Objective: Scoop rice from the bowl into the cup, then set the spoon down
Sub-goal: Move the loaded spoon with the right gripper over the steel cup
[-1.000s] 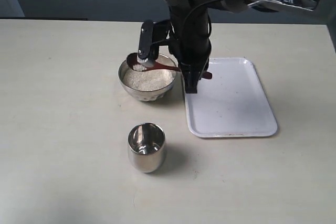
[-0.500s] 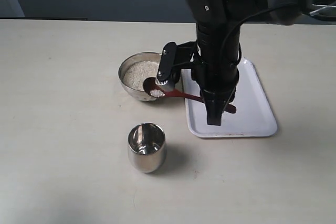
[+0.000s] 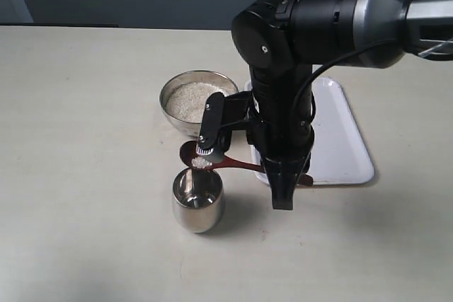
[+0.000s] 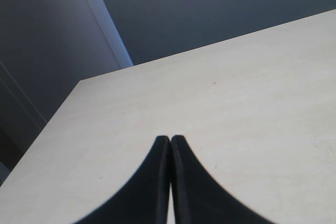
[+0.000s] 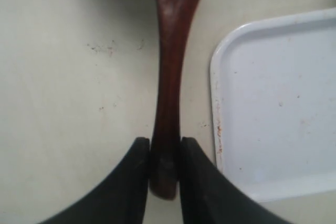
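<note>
A dark wooden spoon (image 3: 212,161) carries a small heap of rice (image 3: 201,162) just above the far rim of the steel cup (image 3: 198,200). My right gripper (image 3: 282,175) is shut on the end of the spoon's handle (image 5: 169,77), and the right wrist view shows both fingers (image 5: 139,153) pressed against it. Behind, the silver bowl (image 3: 172,114) holds a bed of rice (image 3: 192,100). In the left wrist view my left gripper (image 4: 170,139) is shut on nothing over bare tabletop. It does not show in the exterior view.
A white tray (image 3: 340,153) lies to the right of the bowl and cup, partly under the right arm; its corner (image 5: 278,108) also shows beside the spoon handle. The pale table (image 3: 85,139) runs wide to the left.
The right arm has carried the spoon with its rice out of the bowl and forward, from over the bowl to just above the cup's rim.
</note>
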Robot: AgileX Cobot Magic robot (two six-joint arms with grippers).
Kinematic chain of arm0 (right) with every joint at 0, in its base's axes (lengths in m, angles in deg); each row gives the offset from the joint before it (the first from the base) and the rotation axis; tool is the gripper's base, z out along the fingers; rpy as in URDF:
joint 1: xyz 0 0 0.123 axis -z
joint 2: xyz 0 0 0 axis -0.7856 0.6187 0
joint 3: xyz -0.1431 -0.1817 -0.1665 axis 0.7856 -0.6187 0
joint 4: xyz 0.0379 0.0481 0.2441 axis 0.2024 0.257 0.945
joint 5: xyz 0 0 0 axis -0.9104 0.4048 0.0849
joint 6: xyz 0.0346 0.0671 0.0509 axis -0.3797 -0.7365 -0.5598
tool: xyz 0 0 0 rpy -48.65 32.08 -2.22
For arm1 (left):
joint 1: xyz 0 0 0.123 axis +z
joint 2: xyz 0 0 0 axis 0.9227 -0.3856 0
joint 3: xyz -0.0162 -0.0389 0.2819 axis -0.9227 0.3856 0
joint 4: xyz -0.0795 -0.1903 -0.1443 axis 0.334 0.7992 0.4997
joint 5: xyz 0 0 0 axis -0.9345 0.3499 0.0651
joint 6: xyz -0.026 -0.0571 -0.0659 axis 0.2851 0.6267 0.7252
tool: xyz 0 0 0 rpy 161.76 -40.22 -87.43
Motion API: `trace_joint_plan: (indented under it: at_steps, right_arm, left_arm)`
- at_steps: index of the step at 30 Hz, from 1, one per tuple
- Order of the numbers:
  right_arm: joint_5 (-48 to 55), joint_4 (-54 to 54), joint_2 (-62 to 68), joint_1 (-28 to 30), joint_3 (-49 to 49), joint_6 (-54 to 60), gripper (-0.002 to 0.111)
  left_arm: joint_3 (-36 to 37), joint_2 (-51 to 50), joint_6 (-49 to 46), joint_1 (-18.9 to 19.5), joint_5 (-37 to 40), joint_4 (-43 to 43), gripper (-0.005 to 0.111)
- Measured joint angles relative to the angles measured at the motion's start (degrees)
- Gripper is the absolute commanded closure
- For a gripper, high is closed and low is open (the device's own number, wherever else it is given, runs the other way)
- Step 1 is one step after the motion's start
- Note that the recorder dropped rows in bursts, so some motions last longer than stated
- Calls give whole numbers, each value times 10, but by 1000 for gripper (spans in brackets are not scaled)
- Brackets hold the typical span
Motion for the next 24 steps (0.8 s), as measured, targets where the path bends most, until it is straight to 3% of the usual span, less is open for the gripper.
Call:
trace_joint_plan:
  at_steps: [24]
  right_arm:
    - [0, 27, 0, 0, -1, -15, 109]
  left_arm:
    - [0, 0, 0, 0, 0, 0, 106]
